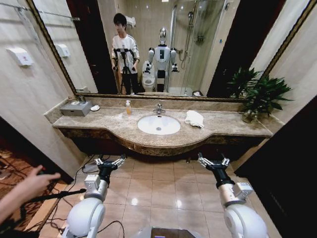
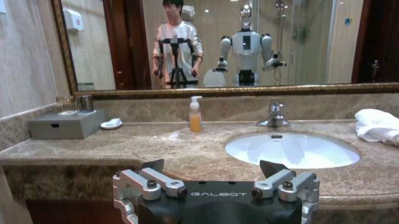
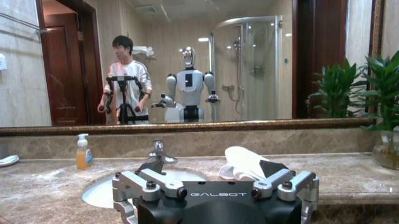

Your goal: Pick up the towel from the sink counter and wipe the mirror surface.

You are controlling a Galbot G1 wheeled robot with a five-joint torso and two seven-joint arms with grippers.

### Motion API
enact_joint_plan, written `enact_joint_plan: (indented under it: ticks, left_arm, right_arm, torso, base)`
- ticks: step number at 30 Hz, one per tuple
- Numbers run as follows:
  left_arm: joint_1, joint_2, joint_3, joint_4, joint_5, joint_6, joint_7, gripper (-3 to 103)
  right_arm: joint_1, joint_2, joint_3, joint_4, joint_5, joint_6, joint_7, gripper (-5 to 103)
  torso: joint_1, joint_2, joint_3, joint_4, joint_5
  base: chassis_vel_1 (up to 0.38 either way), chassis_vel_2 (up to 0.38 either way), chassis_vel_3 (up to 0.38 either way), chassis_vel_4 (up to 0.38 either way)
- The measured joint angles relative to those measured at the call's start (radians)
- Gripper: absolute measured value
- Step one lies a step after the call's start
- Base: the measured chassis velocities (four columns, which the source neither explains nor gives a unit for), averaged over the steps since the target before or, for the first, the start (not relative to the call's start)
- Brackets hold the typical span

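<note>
Tiled floor lies beneath both arms, held low before the sink counter. The left gripper and right gripper are spread wide, empty. The towel lies right of the basin; the faucet might be struck during the reach toward it. The mirror surface rises beyond.

On the sink counter: 1 towel, 1 white basin, 1 chrome faucet, 1 soap bottle, 1 grey box, 1 potted plant. Behind: 1 mirror surface. Down low: 2 grippers, left gripper, right gripper.
</note>
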Motion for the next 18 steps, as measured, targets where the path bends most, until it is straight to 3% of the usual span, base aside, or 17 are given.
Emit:
enact_joint_plan:
  ticks: [18]
  left_arm:
    - [0.000,0.000,0.000,0.000,0.000,0.000,0.000,100]
  right_arm:
    - [-0.001,0.000,0.000,0.000,0.001,0.001,0.000,100]
  torso:
    - [0.000,0.000,0.000,0.0000,0.0000]
  base:
    - [0.000,0.000,0.000,0.000]
